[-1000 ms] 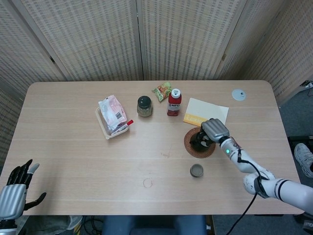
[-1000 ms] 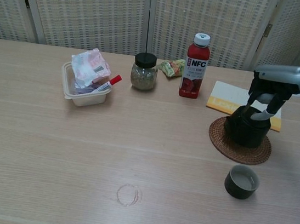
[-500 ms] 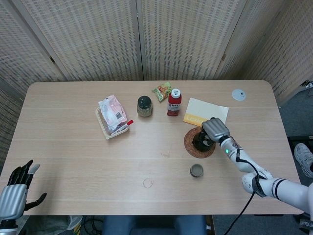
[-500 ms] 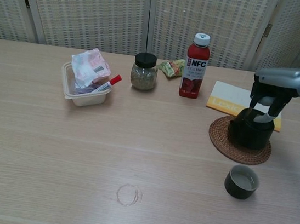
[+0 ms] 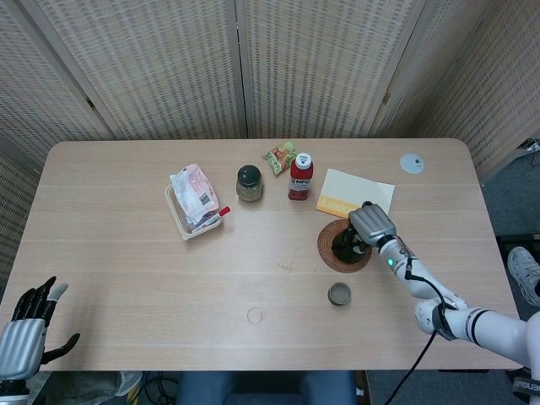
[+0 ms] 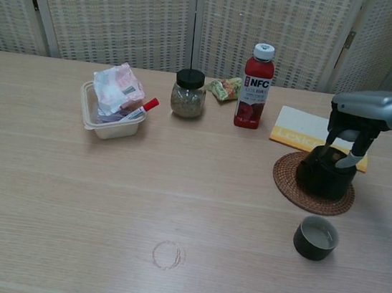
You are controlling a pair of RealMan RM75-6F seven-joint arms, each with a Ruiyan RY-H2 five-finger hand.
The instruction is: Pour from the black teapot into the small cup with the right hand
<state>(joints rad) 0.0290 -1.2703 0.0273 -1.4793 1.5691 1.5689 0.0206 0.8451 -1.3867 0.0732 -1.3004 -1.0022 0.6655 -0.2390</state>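
The black teapot (image 5: 344, 247) (image 6: 322, 179) stands upright on a round woven coaster (image 5: 327, 251) (image 6: 290, 189), right of the table's middle. My right hand (image 5: 372, 224) (image 6: 357, 116) sits over it from above, its fingers (image 6: 350, 159) reaching down around the pot's top and gripping it. The small dark cup (image 5: 339, 294) (image 6: 316, 237) stands on the table just in front of the coaster, apart from it, with a pale inside. My left hand (image 5: 25, 327) hangs off the table's front left corner, fingers spread and holding nothing.
Behind the coaster lie a yellow-and-white booklet (image 5: 354, 192) (image 6: 296, 127) and a red NFC bottle (image 5: 300, 175) (image 6: 256, 86). Further left are a dark-lidded jar (image 5: 249, 183) (image 6: 188, 93), a snack packet (image 5: 279, 157) and a plastic tub (image 5: 180, 218) (image 6: 104, 129) of packets. A white disc (image 5: 412, 164) lies far right.
The right hand and teapot have shifted slightly right and settled onto the coaster's middle. The left hand has not moved.
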